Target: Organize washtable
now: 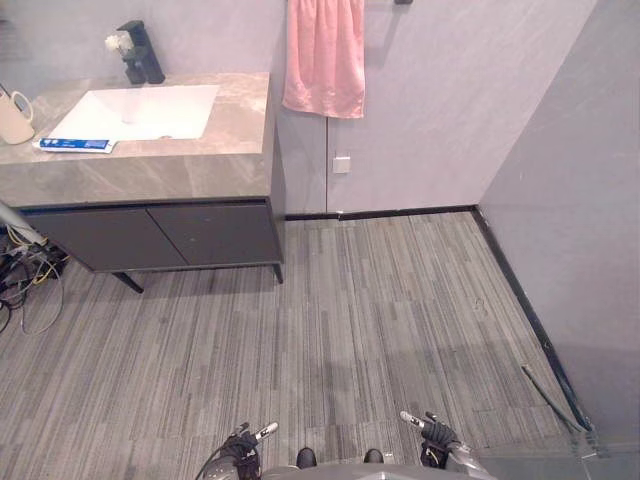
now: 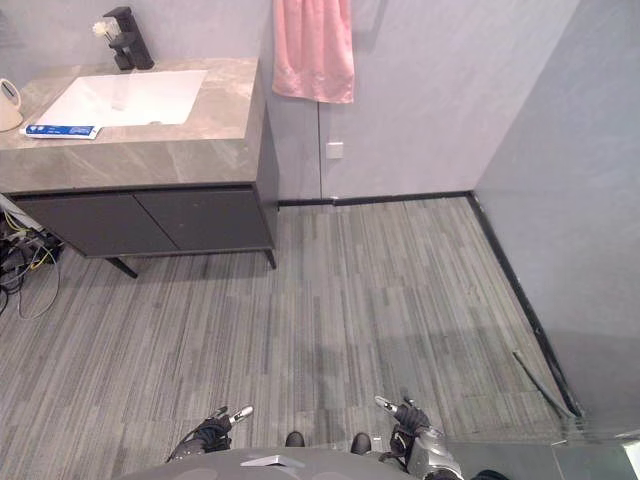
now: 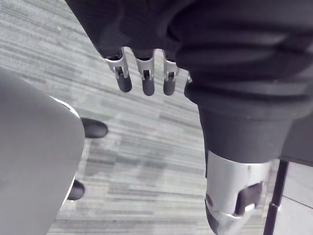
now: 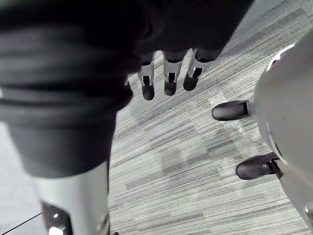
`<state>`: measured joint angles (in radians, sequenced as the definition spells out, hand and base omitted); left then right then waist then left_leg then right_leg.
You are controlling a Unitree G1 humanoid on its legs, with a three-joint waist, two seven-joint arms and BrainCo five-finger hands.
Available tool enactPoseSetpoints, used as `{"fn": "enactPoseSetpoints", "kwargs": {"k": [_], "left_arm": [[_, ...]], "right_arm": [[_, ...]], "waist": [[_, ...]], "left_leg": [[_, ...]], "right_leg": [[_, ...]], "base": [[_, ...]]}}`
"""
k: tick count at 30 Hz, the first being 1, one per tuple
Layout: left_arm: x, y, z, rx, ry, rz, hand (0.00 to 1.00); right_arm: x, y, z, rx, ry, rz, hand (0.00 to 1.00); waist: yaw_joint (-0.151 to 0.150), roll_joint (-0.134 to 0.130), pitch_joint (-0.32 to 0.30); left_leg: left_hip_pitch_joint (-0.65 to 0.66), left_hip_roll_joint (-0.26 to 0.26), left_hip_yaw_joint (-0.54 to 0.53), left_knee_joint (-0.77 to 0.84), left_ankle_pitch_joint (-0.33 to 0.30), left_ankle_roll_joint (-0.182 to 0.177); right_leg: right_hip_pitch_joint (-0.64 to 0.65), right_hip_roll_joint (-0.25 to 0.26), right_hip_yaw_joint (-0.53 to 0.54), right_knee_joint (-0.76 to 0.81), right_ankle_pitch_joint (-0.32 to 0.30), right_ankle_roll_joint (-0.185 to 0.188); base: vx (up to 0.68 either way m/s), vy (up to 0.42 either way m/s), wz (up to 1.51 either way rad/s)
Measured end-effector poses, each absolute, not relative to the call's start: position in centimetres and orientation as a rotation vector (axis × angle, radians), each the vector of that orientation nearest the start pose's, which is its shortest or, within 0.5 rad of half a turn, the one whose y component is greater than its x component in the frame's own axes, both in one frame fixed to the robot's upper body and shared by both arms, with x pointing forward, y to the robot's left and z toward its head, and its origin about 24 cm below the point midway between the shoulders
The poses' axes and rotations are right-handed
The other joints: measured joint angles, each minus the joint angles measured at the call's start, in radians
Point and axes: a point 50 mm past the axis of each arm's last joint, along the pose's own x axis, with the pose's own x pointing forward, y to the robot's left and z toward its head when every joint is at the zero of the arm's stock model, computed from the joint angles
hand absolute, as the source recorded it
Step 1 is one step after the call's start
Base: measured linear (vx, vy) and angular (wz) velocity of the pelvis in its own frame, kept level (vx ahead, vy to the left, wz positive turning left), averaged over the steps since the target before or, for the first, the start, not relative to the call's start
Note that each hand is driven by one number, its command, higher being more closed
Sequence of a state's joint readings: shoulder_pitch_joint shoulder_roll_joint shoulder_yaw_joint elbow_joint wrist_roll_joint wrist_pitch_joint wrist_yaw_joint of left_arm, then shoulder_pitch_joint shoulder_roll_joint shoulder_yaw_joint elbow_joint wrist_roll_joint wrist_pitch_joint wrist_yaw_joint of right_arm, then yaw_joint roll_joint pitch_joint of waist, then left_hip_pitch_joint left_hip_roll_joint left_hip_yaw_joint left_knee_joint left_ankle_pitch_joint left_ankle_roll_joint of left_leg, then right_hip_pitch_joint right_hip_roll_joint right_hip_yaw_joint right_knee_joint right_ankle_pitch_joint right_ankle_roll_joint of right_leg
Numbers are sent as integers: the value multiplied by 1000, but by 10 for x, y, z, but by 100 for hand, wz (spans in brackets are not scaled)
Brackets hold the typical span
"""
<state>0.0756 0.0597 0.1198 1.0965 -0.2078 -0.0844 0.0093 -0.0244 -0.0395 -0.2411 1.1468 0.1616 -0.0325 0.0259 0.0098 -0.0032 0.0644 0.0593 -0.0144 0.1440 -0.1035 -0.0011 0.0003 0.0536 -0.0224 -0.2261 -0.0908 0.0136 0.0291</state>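
Ahead, in the left eye view, the grey bench (image 1: 150, 175) carries a white sink (image 1: 140, 110), a blue-white tube (image 1: 75, 145) just beside it and a cream cup (image 1: 15, 120); the left robot hand (image 1: 243, 447) and right robot hand (image 1: 435, 435) hang low, well apart from it. Left wrist view: fingers (image 3: 146, 78) loose, empty. Right wrist view: fingers (image 4: 169, 81) loose, empty.

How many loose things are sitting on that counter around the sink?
2. A cream cup stands at the far left of the countertop, and a flat blue-and-white box lies just in front of the sink, by its left corner. More may sit further left, out of view.
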Motion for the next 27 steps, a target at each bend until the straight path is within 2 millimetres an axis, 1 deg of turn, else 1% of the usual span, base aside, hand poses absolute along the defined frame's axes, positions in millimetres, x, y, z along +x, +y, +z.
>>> {"fn": "enactPoseSetpoints", "kwargs": {"k": [6,11,27], "left_arm": [[93,191,-163,-183,1060,291,0],[94,192,-163,-149,1060,269,0],[94,193,-162,-152,1060,256,0]], "right_arm": [[116,-188,-161,233,1063,-280,0],[116,-188,-161,235,1063,-281,0],[118,-188,-160,236,1059,-271,0]], "waist": [[0,0,0],[-1,0,0],[-2,-1,0]], "left_leg": [[0,0,0,7,-2,2],[0,0,1,7,-2,2],[-9,1,22,0,-8,3]], "right_leg": [[0,0,0,0,0,0],[0,0,0,0,0,0],[-18,1,23,0,0,0]], "base": [[24,-5,0],[0,0,0],[1,1,-3]]}}
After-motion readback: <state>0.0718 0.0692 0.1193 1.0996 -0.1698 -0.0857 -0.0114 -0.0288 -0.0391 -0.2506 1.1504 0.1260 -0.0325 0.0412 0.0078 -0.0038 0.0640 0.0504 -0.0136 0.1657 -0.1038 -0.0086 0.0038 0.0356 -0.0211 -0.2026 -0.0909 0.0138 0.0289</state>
